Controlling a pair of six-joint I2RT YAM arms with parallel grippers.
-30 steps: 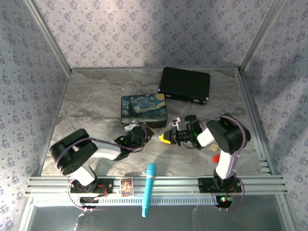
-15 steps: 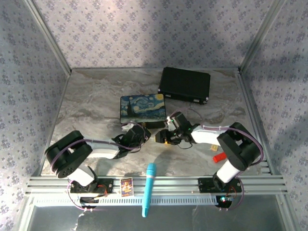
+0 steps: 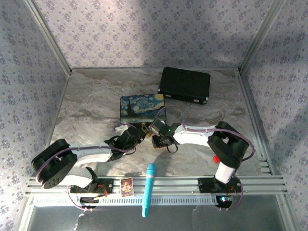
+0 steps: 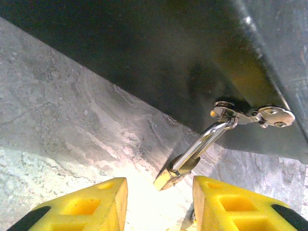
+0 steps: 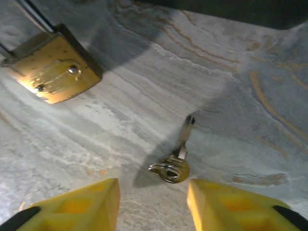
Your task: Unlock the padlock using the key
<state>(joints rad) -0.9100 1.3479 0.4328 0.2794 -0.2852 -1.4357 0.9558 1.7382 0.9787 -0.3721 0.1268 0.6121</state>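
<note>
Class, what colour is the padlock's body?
Brass-gold. The padlock shows best in the right wrist view.

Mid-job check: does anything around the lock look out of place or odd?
Yes: the key lies loose on the table, in front of the open right pincer, held by nothing. The padlock hangs by its shackle from the box's hasp, body tilted, ahead of the open left pincer.

Two black-and-white jointed arms (image 3: pixel 91 153), thin purple cables (image 3: pixel 199 126), yellow tool fingers (image 4: pixel 91 207)
</note>
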